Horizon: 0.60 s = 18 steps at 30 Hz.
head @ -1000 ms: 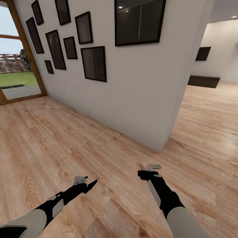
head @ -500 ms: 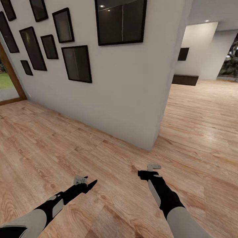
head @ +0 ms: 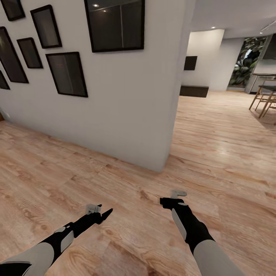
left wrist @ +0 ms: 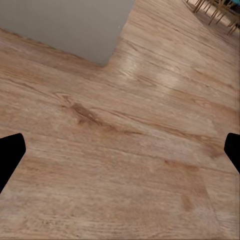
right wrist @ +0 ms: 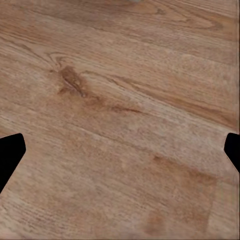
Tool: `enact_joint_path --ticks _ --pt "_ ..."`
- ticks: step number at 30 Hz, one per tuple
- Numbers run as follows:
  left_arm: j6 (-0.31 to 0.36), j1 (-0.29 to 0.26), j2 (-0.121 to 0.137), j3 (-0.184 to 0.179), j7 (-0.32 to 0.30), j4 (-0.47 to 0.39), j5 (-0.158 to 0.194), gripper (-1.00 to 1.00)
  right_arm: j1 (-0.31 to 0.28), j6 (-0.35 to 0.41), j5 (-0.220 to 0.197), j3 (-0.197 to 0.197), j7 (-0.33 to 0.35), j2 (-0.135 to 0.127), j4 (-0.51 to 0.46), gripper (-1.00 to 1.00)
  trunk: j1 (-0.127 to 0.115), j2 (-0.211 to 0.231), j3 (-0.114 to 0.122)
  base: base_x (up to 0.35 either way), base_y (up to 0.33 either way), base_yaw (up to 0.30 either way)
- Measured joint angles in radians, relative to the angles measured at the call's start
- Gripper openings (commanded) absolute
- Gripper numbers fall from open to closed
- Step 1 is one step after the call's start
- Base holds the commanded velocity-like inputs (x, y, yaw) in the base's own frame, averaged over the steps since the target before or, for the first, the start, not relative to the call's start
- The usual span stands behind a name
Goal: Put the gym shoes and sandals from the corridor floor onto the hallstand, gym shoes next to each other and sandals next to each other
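Head view: both claws, left claw (head: 100, 212) and right claw (head: 170, 198), hang spread wide and empty above the corridor floor (head: 115, 184); the wall corner (head: 163, 168) stands ahead, so no arm can be judged nearer.

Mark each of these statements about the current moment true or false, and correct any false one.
1. Both grippers hold nothing. True: the left gripper and right gripper are open over bare wood floor.
2. A sneaker lies between the arms. False: there is just floor there.
3. Dark picture frames hang on the white wall. True.
4. The wall blocks the way on the right. False: the wall ends at a corner, and open floor runs past it towards chairs.
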Motion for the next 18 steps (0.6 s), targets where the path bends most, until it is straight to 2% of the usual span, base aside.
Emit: enact_joint_path --ticks 18 --pt "0.001 0.000 0.000 0.000 0.000 0.000 0.000 1.00 0.000 0.000 0.000 0.000 0.000 0.000 0.000 1.00 0.000 0.000 0.000 0.000 0.000 -0.265"
